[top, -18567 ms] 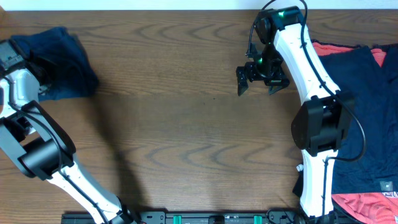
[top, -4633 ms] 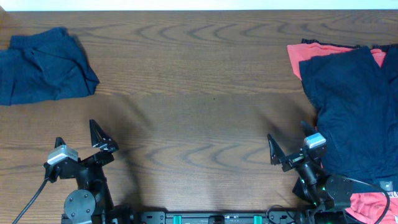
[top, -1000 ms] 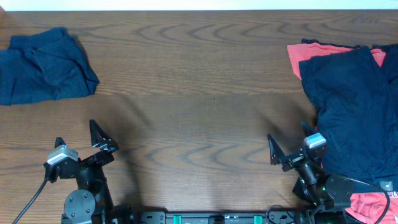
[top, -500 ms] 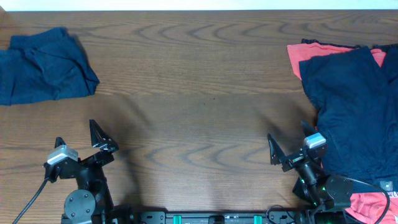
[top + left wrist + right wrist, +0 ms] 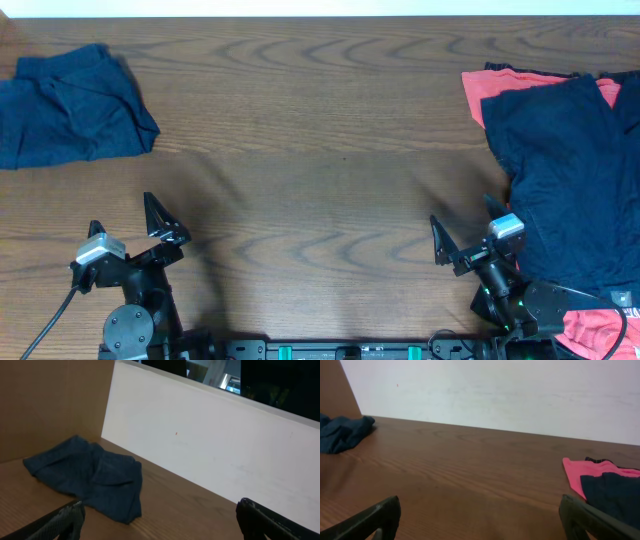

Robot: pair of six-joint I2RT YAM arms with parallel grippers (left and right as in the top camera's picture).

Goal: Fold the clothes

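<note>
I judge one navy garment (image 5: 70, 105) roughly folded at the far left of the table (image 5: 320, 150), the heap of navy and coral clothes (image 5: 565, 170) at the right not yet folded, and my left claw (image 5: 122, 215) and right claw (image 5: 462, 215) parked wide apart, empty.

Matt navy cloth garments (image 5: 70, 105) on wood-grain table (image 5: 320, 150).
</note>
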